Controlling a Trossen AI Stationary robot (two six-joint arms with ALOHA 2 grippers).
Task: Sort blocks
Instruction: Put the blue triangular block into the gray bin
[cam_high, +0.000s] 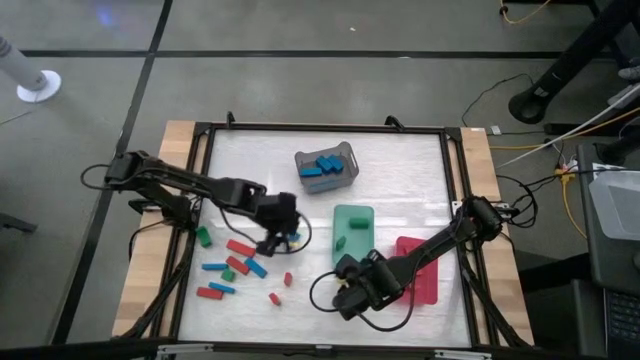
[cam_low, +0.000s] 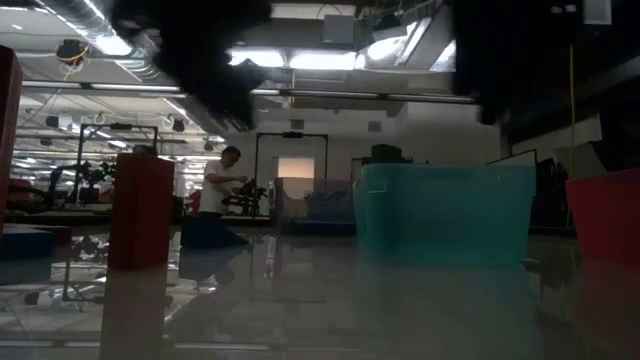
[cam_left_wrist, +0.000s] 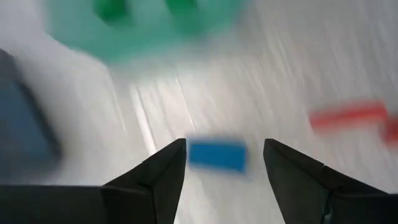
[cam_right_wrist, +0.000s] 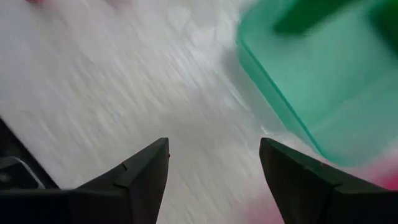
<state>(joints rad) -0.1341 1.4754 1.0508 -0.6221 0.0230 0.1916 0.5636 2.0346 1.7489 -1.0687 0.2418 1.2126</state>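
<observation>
Red, blue and green blocks (cam_high: 240, 266) lie scattered on the table's left near part. One blue block (cam_left_wrist: 217, 155) lies flat on the table between the open fingers of my left gripper (cam_left_wrist: 224, 144), which hangs over it (cam_high: 283, 238) without touching. A red block (cam_left_wrist: 348, 116) lies a little to the near side of it. My right gripper (cam_right_wrist: 213, 142) is open and empty near the table's near edge (cam_high: 347, 297), close to the near end of the green tray (cam_right_wrist: 323, 93). The green tray (cam_high: 352, 228) holds two green blocks.
The grey basket (cam_high: 325, 168) toward the far side holds several blue blocks. The red tray (cam_high: 424, 268) lies right of the green tray, partly under my right arm. In the low view a red block (cam_low: 140, 210) stands close by, and a person shows in the room behind.
</observation>
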